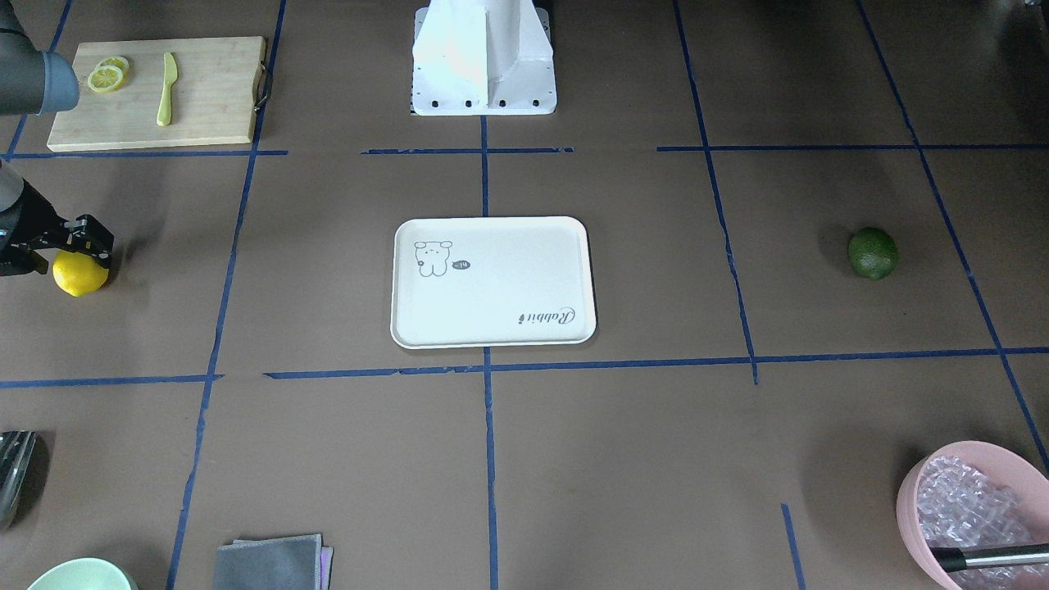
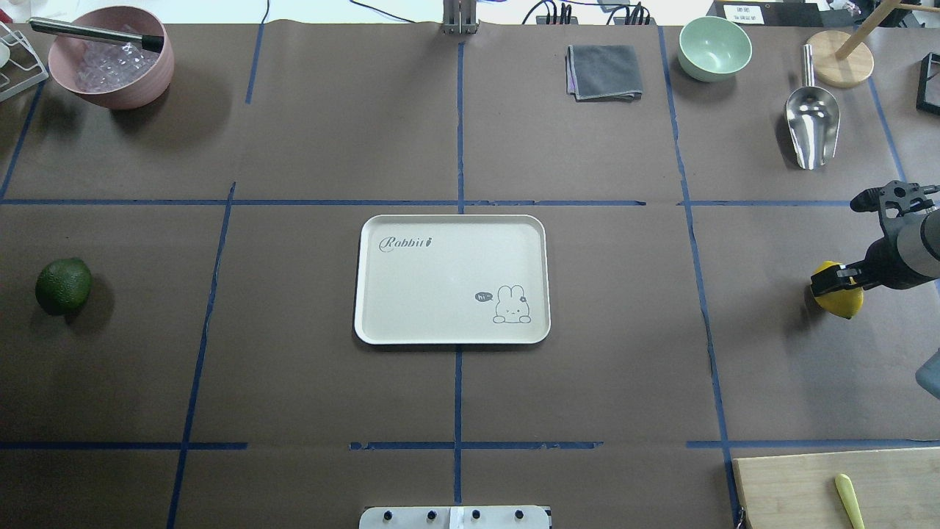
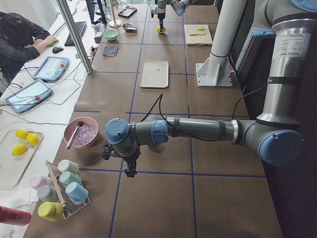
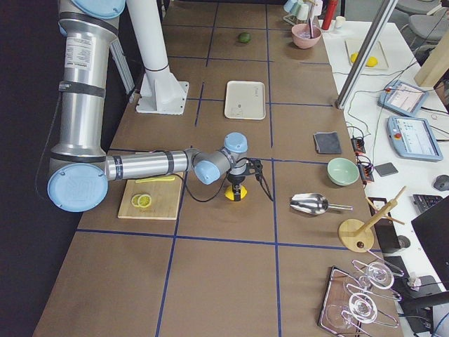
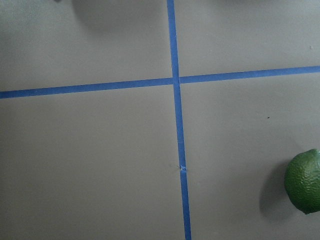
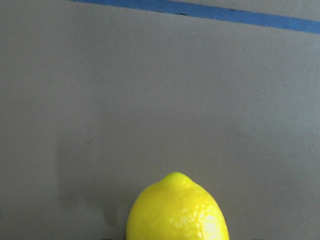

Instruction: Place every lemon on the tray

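The yellow lemon [image 1: 80, 274] lies on the table at the robot's far right, also in the overhead view [image 2: 843, 300]. My right gripper [image 1: 82, 244] hangs straight over it with the fingers astride its top, and they look open. The lemon fills the bottom of the right wrist view [image 6: 177, 210]. The dark green lemon [image 2: 64, 286] lies at the far left of the table and shows at the edge of the left wrist view [image 5: 304, 181]. My left gripper [image 3: 130, 171] hovers near it; I cannot tell whether it is open. The cream tray [image 2: 440, 279] lies in the middle with nothing on it.
A bamboo cutting board [image 1: 205, 106] with lemon slices [image 1: 107, 75] and a yellow-green knife [image 1: 167, 88] sits near the right arm. A pink bowl [image 2: 110, 66], grey cloth [image 2: 604, 71], green bowl [image 2: 714, 48] and metal scoop [image 2: 811, 121] line the far edge.
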Tool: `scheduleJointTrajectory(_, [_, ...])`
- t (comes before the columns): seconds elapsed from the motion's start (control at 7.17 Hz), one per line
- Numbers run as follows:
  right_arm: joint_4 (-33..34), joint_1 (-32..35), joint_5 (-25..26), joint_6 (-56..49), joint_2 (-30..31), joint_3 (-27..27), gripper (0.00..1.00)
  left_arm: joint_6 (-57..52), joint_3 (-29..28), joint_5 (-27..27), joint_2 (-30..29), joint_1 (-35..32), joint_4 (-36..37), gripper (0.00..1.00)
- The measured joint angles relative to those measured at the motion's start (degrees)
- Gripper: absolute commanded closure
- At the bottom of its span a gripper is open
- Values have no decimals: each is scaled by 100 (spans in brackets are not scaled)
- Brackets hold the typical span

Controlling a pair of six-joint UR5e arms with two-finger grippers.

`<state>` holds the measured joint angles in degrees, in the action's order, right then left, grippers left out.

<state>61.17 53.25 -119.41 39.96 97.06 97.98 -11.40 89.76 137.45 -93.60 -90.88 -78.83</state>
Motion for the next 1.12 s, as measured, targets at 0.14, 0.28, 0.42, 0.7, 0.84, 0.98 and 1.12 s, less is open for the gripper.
scheduleJointTrajectory(0.14, [0,-1,9,-17,-13,-3,100,3,6,1,-3,0,-7,0])
scheduleJointTrajectory(0.28, [0,5,-14,-31,-20,34,100,30,16,1,-11,2,-51,0])
scheduleJointTrajectory(0.42, [22,57,-89,-37,-18,186,100,202,33,-3,-17,21,-265,0])
scheduleJointTrajectory(0.7, [245,532,-685,-38,-26,657,100,1226,76,-28,24,346,-1225,0])
scheduleJointTrajectory(0.84, [477,718,-942,-25,-87,941,100,1914,106,-41,149,610,-1845,0])
scheduleJointTrajectory(0.98, [916,795,-1046,0,-287,1238,100,2700,131,-66,366,894,-2601,0])
scheduleJointTrajectory(1.12, [1524,814,-1083,20,-634,1498,100,3611,148,-148,598,1217,-3456,0])
